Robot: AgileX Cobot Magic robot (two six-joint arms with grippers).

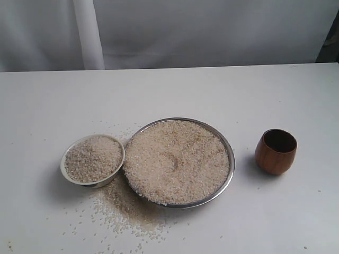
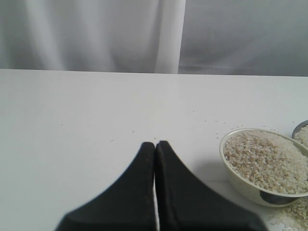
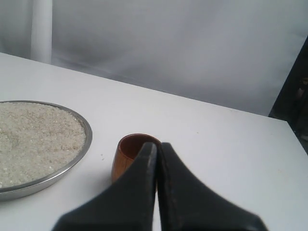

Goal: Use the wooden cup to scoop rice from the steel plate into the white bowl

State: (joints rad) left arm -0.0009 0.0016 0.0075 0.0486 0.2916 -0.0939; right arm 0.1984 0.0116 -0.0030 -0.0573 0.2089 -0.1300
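Though flecked with rice [image 1: 124, 209], white table [image 1: 169, 90] before a pale curtain [image 1: 212, 32].

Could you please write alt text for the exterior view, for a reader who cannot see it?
A steel plate heaped with rice sits mid-table, a smaller white bowl of rice beside its left edge. A wooden cup stands upright on the right; loose grains litter the table in front.

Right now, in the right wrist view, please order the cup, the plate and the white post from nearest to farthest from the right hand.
1. Cup: just ahead of the right hand, partly behind its fingers.
2. Plate: left of the cup, on the table.
3. White post: behind the table's far edge.
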